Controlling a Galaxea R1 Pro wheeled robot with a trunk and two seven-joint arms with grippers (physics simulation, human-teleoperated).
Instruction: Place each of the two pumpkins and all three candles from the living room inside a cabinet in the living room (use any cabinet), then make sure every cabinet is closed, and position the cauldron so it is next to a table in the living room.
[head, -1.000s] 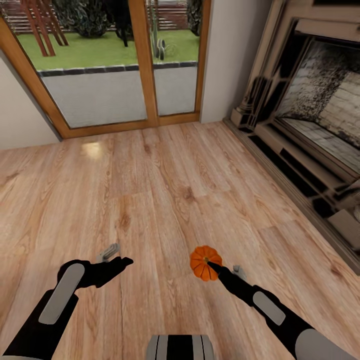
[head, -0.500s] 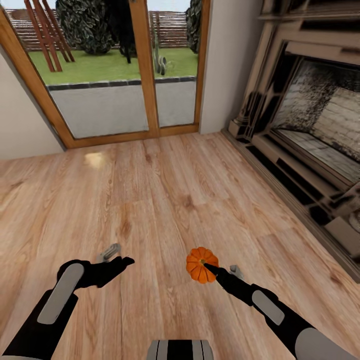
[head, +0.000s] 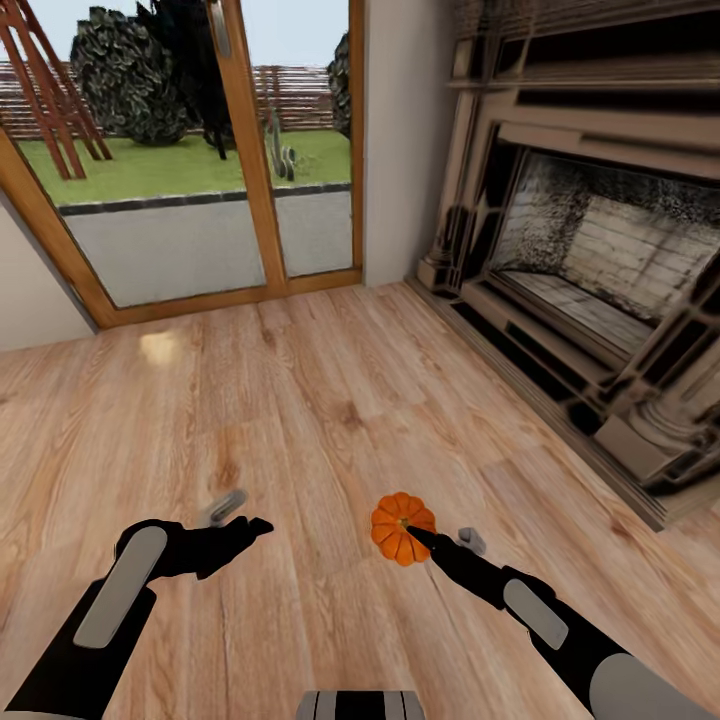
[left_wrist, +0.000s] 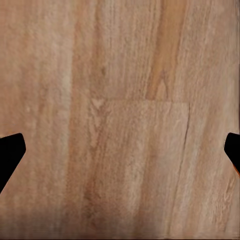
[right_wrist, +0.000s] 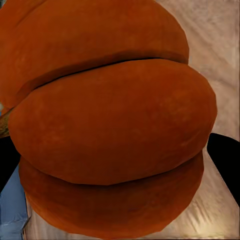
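Right claw (head: 418, 535) is clamped on the pumpkin (head: 401, 526), the orange ribs bulging between its fingers, carried above the wooden floor (head: 330, 400). Left claw (head: 240, 520) hangs spread wide with nothing in it, bare floorboards beneath. The fireplace (head: 590, 260) stands ahead and off to the right claw's outer side.

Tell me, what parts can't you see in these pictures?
- Pumpkin: head view, its near side sits behind the right gripper; right wrist view, edges cut it off.
- Left gripper: left wrist view, all but the fingertips cut off at the edges.
- Fireplace: head view, right edge crops it.
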